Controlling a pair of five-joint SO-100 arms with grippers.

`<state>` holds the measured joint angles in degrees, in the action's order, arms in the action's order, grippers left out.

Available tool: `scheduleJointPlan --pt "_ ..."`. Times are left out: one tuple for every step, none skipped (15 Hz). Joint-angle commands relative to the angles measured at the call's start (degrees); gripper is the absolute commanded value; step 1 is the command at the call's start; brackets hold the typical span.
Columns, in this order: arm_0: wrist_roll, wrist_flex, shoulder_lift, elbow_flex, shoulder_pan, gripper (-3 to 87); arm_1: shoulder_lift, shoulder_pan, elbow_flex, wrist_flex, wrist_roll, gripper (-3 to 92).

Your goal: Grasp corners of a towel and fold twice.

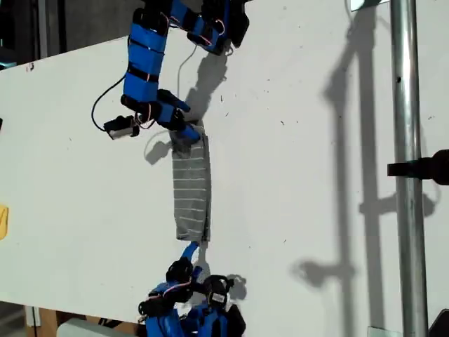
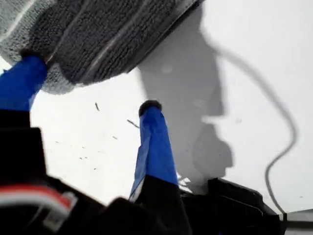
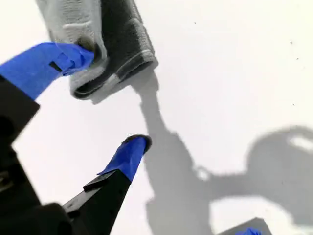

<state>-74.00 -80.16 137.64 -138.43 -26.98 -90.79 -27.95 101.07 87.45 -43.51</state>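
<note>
The towel [image 1: 191, 186] lies on the white counter [image 1: 302, 175] as a long narrow folded strip, running from 12 o'clock to 6 o'clock in the exterior view, a little toward 9 o'clock from the middle of the view. Its stripes go across the strip.

My first pincer [image 1: 184, 135] is at the 12 o'clock end of the towel. In the first wrist view it stands wide: one blue finger [image 2: 23, 78] is above the edge of the cloth and the other finger [image 2: 151, 132] is above the bare counter, apart from the cloth.

My second pincer [image 1: 191, 249] is at the 6 o'clock end. It is also wide: one finger [image 3: 58, 58] touches the folded end of the towel and the other [image 3: 129, 152] rests over the bare counter. Nothing is clamped between them.

A metal pole [image 1: 407, 175] stands toward 3 o'clock in the exterior view, well apart from the towel.
</note>
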Motion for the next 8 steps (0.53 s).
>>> scheduleJointPlan --pt "-2.9 -0.44 26.37 -3.87 4.57 23.2 -19.25 -2.29 5.01 5.45 -3.25 36.5" --pt "-4.57 0.62 34.1 -6.94 7.03 21.6 -29.0 -3.69 10.55 6.94 -6.15 36.3" --pt "-6.86 0.97 40.17 -9.76 8.96 19.7 -39.02 -3.87 16.79 7.29 -10.2 35.5" --pt "-10.46 -0.18 46.67 -13.1 10.02 17.0 -46.49 -0.7 20.65 6.42 -14.85 33.2" --pt "-11.69 -1.23 55.55 -17.14 11.07 15.1 -47.29 0.88 21.45 7.73 -19.42 34.0" --pt "-10.81 -0.44 62.05 -19.69 12.57 14.5 -48.43 2.29 25.22 6.86 -24.87 35.6" --pt "-9.4 -0.53 61.87 -19.86 12.92 12.8 -51.68 4.04 31.64 4.31 -29.53 37.1" --pt "-9.58 0.0 61.87 -20.3 14.41 10.6 -58.97 6.86 38.23 1.05 -34.45 37.2"
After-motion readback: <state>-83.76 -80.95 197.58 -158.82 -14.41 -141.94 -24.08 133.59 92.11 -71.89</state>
